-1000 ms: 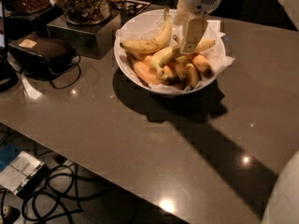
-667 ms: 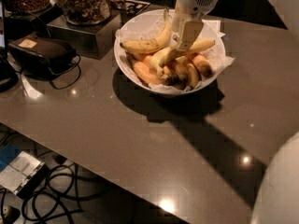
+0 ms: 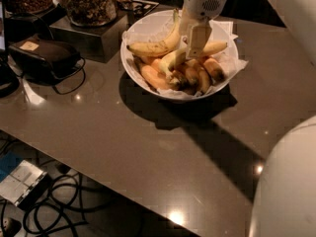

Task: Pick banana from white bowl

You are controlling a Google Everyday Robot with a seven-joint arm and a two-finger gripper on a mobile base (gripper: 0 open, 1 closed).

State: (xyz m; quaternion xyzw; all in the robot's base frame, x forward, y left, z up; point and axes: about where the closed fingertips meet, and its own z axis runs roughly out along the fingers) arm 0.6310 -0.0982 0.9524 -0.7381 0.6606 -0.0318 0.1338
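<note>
Over at the far side of the counter sits the white bowl, lined with crinkled paper that spills over its rim on the right. The tool hangs straight down into it from the white arm above, its pale lower end right at the middle of the fruit pile. From where I stand I cannot tell whether the tool is spread or clamped, or whether it has hold of anything.

The banana, long, nearly straight and pale, lies across the top of the pile. One end points toward the right rim, the other runs down to the left, and its middle is hidden behind the tool. Just left of it a more curved banana rests against the bowl's inner wall, stem pointing up. Short orange-yellow bananas are heaped beneath, toward the near rim.

Left of the bowl a glass jar of dry food stands on a dark box. Further left, a black pouch lies on the counter with a thin cord looped beside it. Cables lie tangled on the floor below the counter's near edge.
</note>
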